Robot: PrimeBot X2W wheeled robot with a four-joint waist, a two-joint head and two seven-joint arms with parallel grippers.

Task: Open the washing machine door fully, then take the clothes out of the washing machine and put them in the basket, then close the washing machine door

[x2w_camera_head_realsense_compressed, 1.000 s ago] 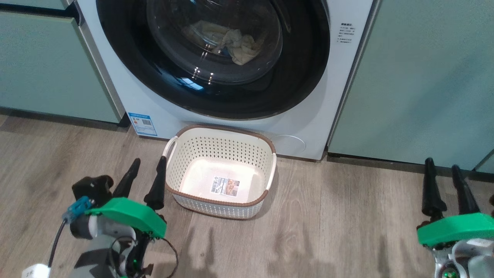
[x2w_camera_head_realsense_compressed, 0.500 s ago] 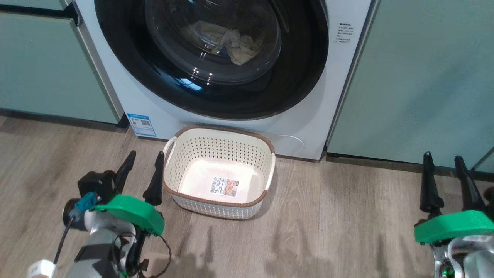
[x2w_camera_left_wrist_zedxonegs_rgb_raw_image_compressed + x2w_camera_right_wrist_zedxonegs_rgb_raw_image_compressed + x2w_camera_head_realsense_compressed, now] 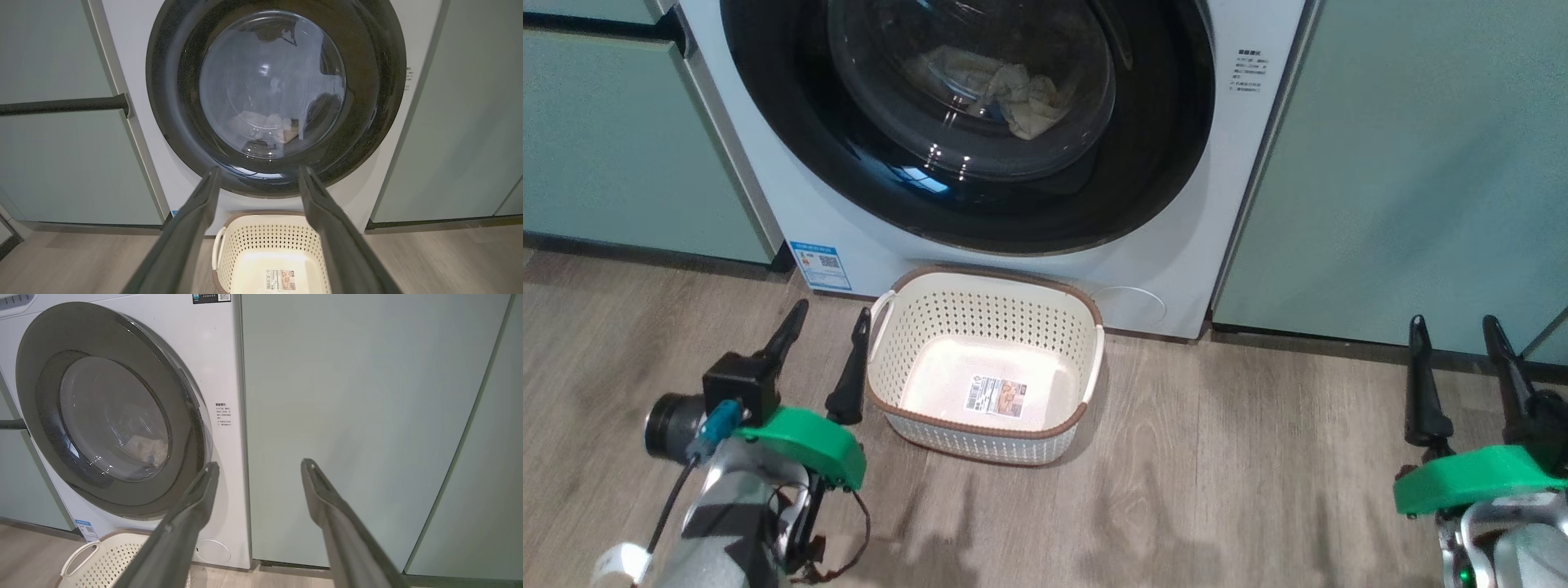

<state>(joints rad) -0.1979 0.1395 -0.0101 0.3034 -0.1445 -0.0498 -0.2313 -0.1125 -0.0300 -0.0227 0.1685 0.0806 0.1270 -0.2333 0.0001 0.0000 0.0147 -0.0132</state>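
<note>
Grippers come first, low in the head view: our left gripper point(image 3: 832, 307) at lower left, just beside the basket's near-left corner, and our right gripper point(image 3: 1454, 320) at lower right, well apart from it. Both have fingers spread wide and hold nothing. Past them the basket point(image 3: 980, 429) stands empty on the wooden floor point(image 3: 1217, 457), centre frame, close against the foot of the washing machine point(image 3: 1241, 212). Above it the washing machine door point(image 3: 792, 155) looks shut, and through its glass we see the clothes point(image 3: 1013, 94) lying in the drum, upper centre. So we judge the first step — opening the door — not yet begun. Next we would need one gripper raised to the door's edge, where the right wrist view hints at a pull recess point(image 3: 191, 398), then a swing outward that clears the basket.
</note>
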